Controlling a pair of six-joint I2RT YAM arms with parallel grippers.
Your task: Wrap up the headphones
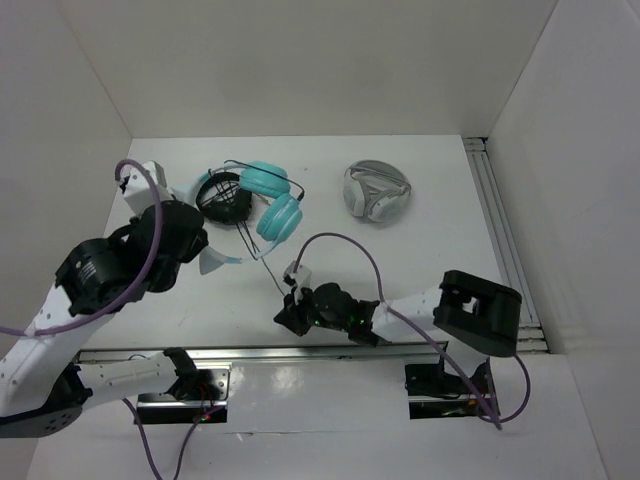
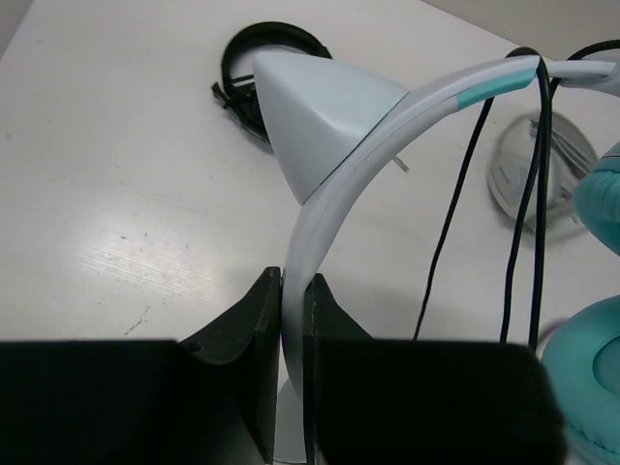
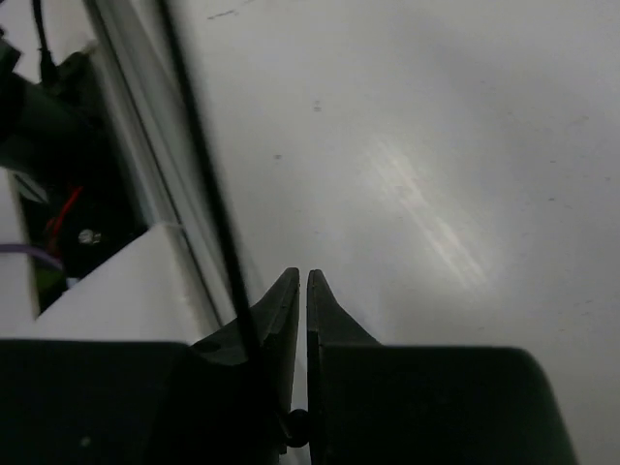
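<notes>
The teal headphones (image 1: 272, 200) are held up above the table, and their pale headband (image 2: 334, 194) curves up to a pointed tip. My left gripper (image 2: 294, 286) is shut on that headband, which fills the gap between the jaws. The thin black cable (image 2: 455, 213) hangs over the headband beside a turquoise ear cup (image 2: 586, 368). From the cups the cable (image 1: 262, 262) runs toward the front. My right gripper (image 1: 287, 314) sits low near the table's front edge. In the right wrist view the cable (image 3: 208, 194) slants down past the left finger, and the right gripper (image 3: 302, 281) is shut on it deep between the jaws.
Black headphones (image 1: 222, 197) lie on the table, lower than the teal pair. Grey-and-white headphones (image 1: 377, 190) rest at the back right. A metal rail (image 1: 330, 350) runs along the front edge, close to the right gripper. White walls enclose the table.
</notes>
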